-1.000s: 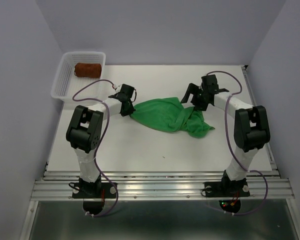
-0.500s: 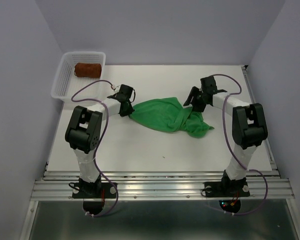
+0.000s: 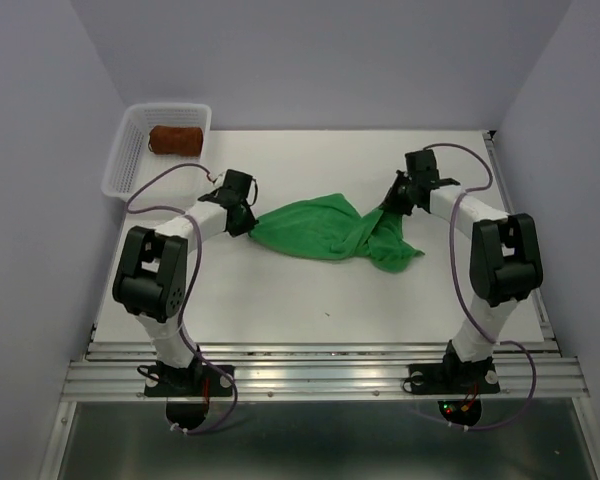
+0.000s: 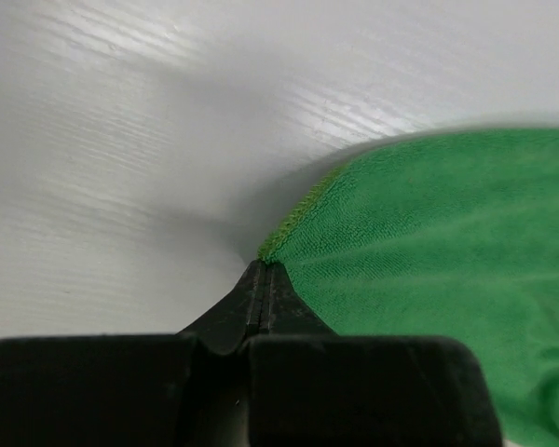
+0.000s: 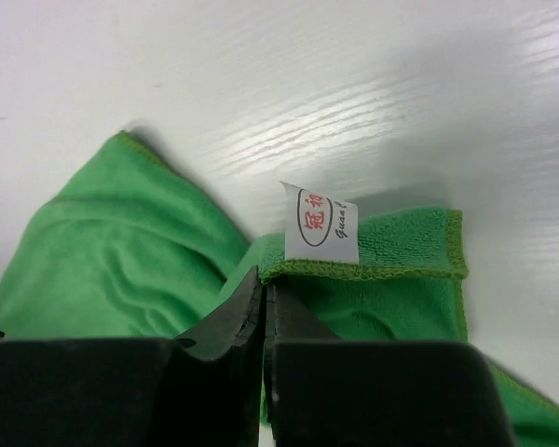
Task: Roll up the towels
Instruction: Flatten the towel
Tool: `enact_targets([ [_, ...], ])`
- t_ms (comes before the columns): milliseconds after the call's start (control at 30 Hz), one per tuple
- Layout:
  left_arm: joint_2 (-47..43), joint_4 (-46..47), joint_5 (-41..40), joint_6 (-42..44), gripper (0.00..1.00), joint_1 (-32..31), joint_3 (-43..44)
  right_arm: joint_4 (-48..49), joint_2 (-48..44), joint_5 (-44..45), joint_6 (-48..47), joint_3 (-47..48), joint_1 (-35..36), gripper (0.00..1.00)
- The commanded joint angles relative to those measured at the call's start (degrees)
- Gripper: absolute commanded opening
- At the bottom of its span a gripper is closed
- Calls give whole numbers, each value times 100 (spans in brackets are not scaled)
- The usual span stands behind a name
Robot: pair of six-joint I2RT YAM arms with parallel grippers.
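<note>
The left arm (image 3: 195, 228) and right arm (image 3: 462, 206) are white tubes with bulky black joints and black bases (image 3: 185, 381), each trailed by a looping purple cable (image 3: 452, 146), ending in the matte black left gripper (image 3: 250, 222) and right gripper (image 3: 389, 204)

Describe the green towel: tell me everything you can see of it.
The green towel is a bright, fuzzy cloth with a stitched hem and a white tag printed in red. It lies crumpled and unrolled on the white table, stretched between the two arms, with its folds bunched toward its right end. The left gripper is shut on its left corner; the right gripper is shut on the hemmed edge beside the tag.
</note>
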Motion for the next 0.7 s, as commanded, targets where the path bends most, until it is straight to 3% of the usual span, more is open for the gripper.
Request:
enact_targets([
  [0, -1020, 114, 216, -144, 0, 232, -72, 414, -1291, 382, -331, -60, -2, 1],
  [100, -1792, 334, 383, -232, 0, 329, -99, 379, -2291, 506, -445, -288, -2, 1],
  [300, -2787, 344, 393, -276, 0, 382, 103, 54, -3382, 865, -551, -474, -2, 1],
  [667, -4378, -114, 58, -303, 0, 444, 516, -667, -4922, 1331, -876, -141, -2, 1],
])
